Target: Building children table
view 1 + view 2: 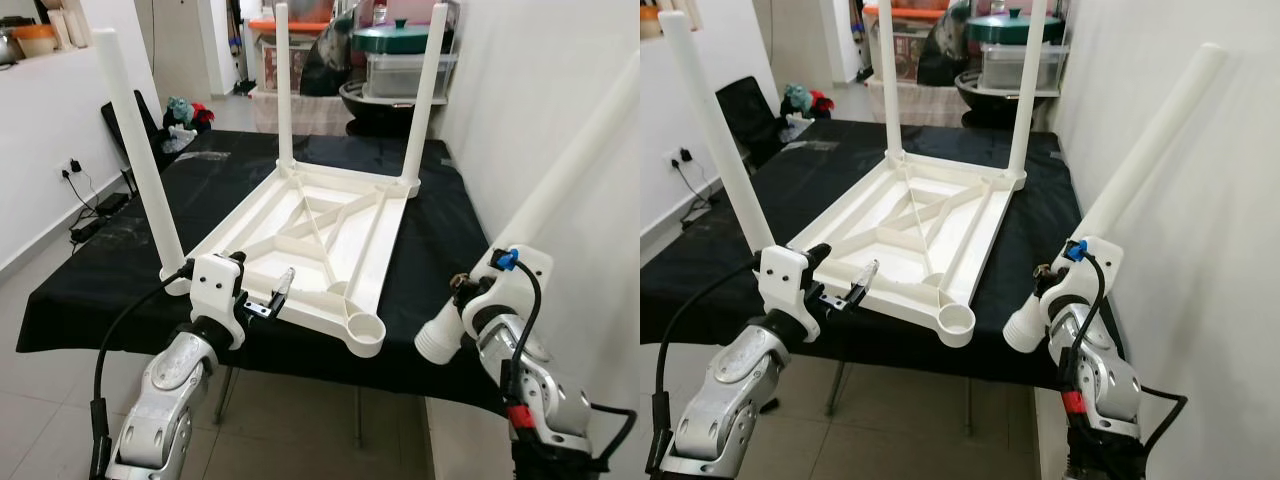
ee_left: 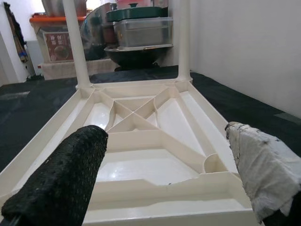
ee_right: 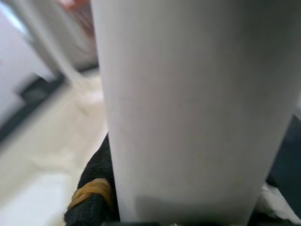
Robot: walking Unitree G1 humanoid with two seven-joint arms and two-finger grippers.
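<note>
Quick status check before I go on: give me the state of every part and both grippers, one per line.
Tabletop: upside down on the black cloth.
Far legs: two fitted, standing upright.
Near-left leg: upright in its corner.
Near-right socket: empty.
Fourth leg: held tilted, off the table, threaded end toward the socket.
Left gripper: open, at the tabletop's near edge.
Right gripper: shut on the fourth leg.

A black cloth [image 1: 120,270] covers the work surface; a green-lidded pot [image 1: 403,40] sits behind it.
</note>
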